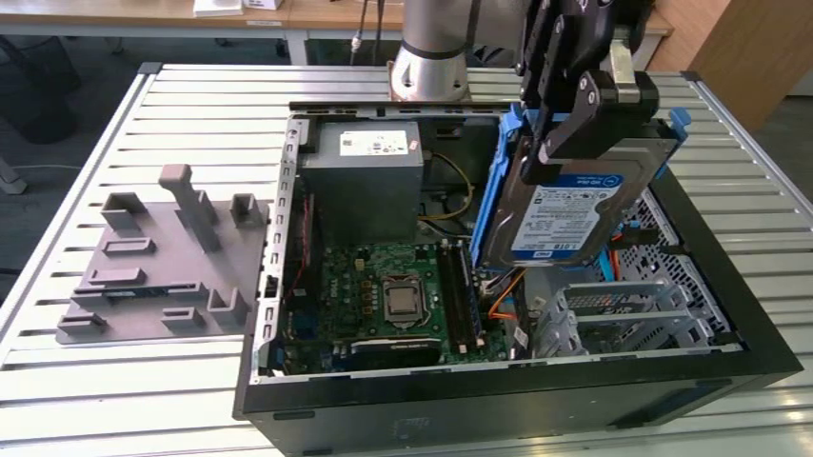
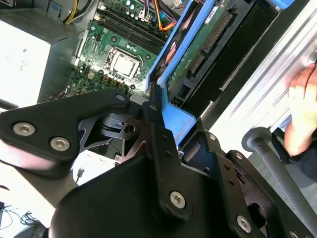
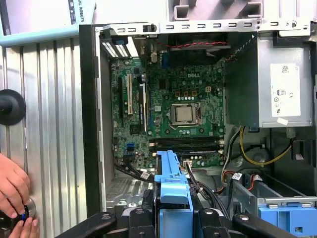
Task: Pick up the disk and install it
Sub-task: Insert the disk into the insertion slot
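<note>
claw [image 1: 574, 143]: black metal fingers pinched shut on the disk's upper end
disk [image 1: 565, 214]: flat dark slab, blue-and-white label, blue plastic rails; held steeply tilted over the case at the exterior view's right
arm [image 1: 426, 48]: comes down from the far side
case [image 1: 508, 405]: open black box; green motherboard [image 1: 381, 286], grey power supply [image 1: 368, 171]
table [image 1: 128, 381]: ribbed metal slats; grey blocky fixture [image 1: 152, 257] at the exterior view's left
hand [image 3: 12, 193]: on the slats beside the case

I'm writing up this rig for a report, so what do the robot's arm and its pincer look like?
The arm is a smooth, silver-grey round column that widens at its foot. The pincer is matt black, built from flat link plates with rounded ends, joined by silver screws. A pale metal piece sits near its upper end.
</note>
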